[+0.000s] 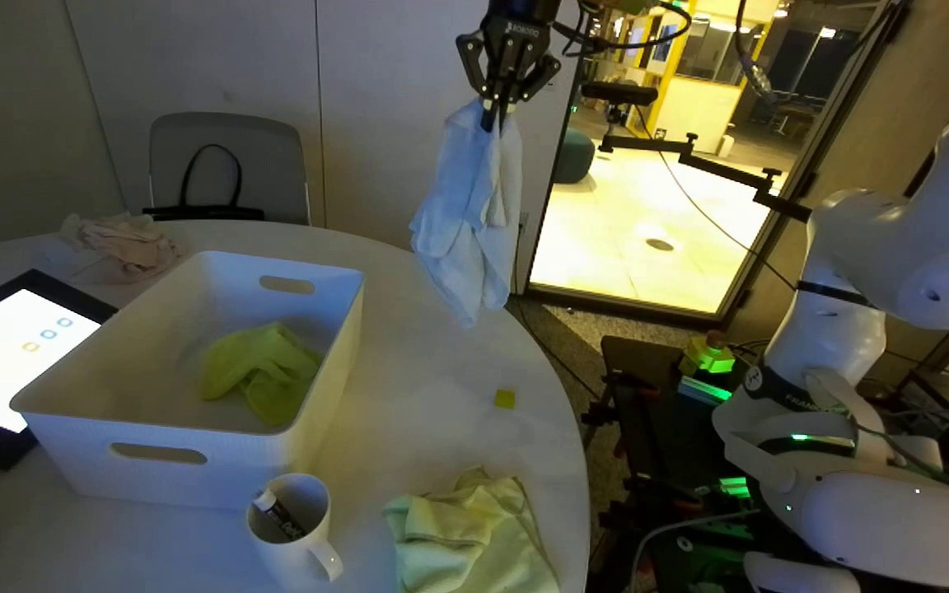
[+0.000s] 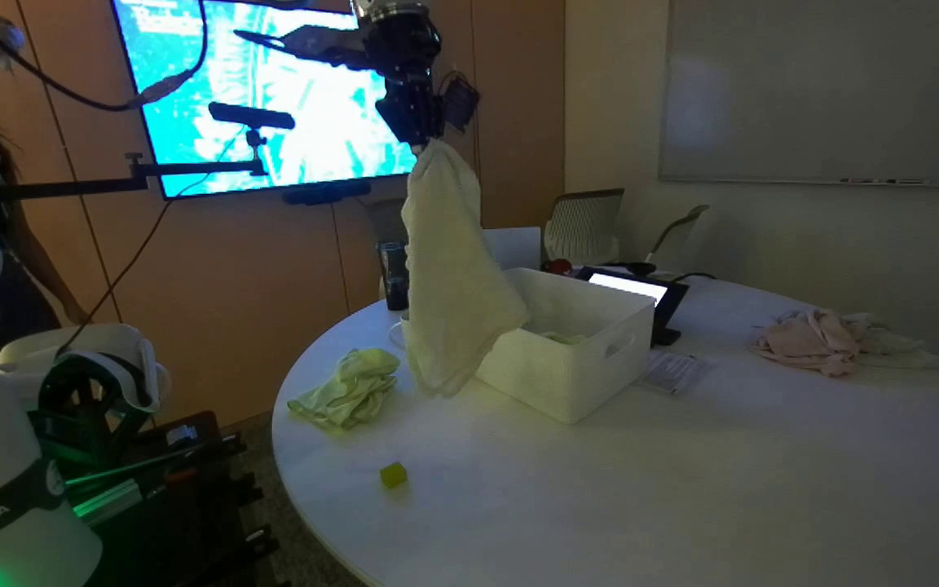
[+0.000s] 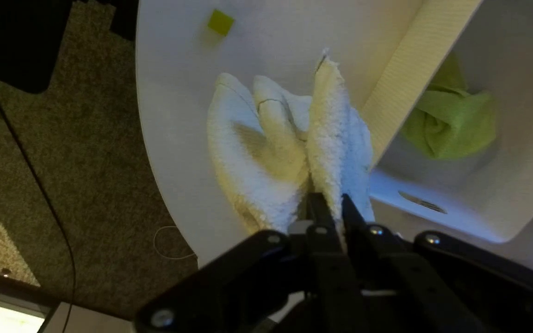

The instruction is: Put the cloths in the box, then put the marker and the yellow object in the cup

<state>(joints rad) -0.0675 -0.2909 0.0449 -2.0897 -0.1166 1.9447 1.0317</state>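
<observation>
Cloths number three: a white cloth, a bright green cloth and a pale yellow-green cloth. There is one box, one cup, one marker, one yellow cube, one tablet, one dark tumbler, one claw and one desk. The pinkish fabric makes one heap, perhaps of two pieces, hard to tell in dim light.

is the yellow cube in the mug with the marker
No, in an exterior view the yellow cube lies on the table, apart from the mug that holds the marker.
</observation>
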